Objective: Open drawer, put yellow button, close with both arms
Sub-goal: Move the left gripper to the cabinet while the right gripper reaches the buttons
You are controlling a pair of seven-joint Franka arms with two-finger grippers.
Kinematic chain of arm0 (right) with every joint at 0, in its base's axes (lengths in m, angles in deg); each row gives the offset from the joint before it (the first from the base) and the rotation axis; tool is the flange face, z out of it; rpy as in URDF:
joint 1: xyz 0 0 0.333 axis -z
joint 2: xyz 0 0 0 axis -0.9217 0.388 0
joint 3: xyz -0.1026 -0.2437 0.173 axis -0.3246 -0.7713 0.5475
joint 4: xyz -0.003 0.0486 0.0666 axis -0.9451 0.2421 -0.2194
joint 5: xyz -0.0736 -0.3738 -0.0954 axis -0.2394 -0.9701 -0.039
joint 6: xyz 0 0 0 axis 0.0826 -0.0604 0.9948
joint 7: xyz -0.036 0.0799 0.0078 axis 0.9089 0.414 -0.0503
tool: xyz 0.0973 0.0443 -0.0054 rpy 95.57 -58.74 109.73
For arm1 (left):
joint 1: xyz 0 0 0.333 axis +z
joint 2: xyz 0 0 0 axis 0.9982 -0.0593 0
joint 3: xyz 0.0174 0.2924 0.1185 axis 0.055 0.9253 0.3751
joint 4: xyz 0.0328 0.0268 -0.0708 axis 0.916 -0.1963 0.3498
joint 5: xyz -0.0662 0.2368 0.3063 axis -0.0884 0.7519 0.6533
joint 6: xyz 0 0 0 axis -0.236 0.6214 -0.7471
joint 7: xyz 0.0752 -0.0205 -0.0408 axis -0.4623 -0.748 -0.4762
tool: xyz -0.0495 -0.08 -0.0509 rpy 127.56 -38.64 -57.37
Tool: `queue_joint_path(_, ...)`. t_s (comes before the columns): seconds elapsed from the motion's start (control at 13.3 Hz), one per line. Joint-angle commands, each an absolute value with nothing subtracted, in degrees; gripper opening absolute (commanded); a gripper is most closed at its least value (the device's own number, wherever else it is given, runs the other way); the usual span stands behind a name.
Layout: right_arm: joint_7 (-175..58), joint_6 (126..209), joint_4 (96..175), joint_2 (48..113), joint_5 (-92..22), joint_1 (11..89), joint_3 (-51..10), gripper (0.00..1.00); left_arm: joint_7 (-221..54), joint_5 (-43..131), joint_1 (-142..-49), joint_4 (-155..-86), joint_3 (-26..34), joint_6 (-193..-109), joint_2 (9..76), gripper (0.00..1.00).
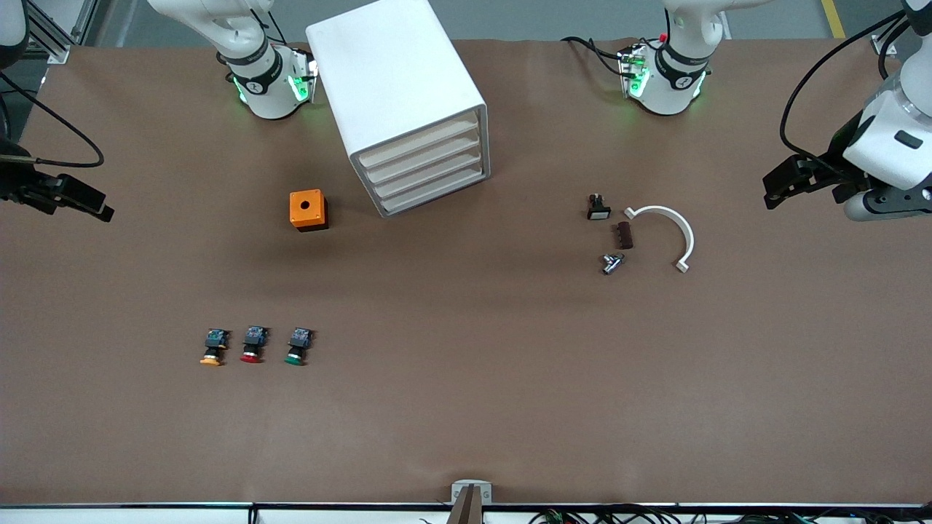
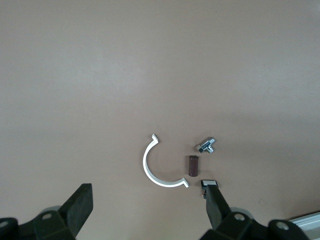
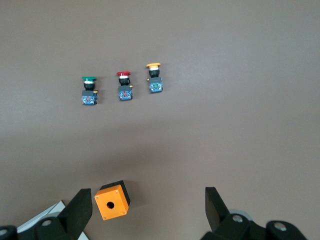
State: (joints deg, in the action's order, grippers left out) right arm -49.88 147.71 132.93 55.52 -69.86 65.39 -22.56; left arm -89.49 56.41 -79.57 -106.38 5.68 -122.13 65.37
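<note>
Front view: top drawer [image 1: 416,140] shut flush in the white cabinet [image 1: 397,94], front turned toward the camera and a little toward the left arm's end. Yellow button [image 1: 212,348] lying well nearer the camera than the cabinet, toward the right arm's end, endmost of three in a row beside the red button [image 1: 252,345] and green button [image 1: 298,346]; long axis running toward the camera, cap nearest it. Right gripper [image 1: 102,211] raised at the table's edge on its own end, clearly the nearer to the button. Left gripper [image 1: 772,195] raised over the table's other end.

Left wrist view: left gripper [image 2: 150,202] spread wide, empty, above a white half-ring clip [image 2: 150,170].

Right wrist view: right gripper [image 3: 149,205] spread wide, empty, above an orange box [image 3: 113,200]; yellow button [image 3: 154,77] well apart from it.
</note>
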Motion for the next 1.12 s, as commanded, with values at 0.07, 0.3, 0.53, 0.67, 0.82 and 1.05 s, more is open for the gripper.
queue_joint_path(0.07,-49.97,148.83,133.55,54.69,-69.95,65.94,-21.79,1.00,-89.56,57.04,-79.48,-105.60,5.21,-120.90,65.24,1.00)
queue_joint_path(0.3,-49.88,148.39,133.90,54.69,-69.95,66.12,-21.79,1.00,-89.38,56.86,-79.57,-105.52,5.21,-120.90,64.46,1.00)
queue_joint_path(0.53,-49.44,148.82,134.07,54.96,-70.04,66.03,-21.79,1.00,-88.95,55.72,-79.57,-105.43,5.29,-120.99,61.39,1.00)
queue_joint_path(0.67,-49.26,149.09,134.16,55.48,-69.95,65.94,-21.79,1.00,-89.73,55.81,-80.53,-105.43,5.21,-121.08,59.37,1.00)
queue_joint_path(0.82,-49.26,150.75,135.04,56.45,-70.04,65.94,-21.71,1.00,-91.39,55.81,-82.63,-105.43,5.29,-121.08,56.30,1.00)
queue_joint_path(1.05,-49.26,157.07,138.63,57.33,-70.13,65.24,-21.71,1.00,-100.68,55.46,-85.44,-103.94,5.21,-121.25,51.11,1.00)
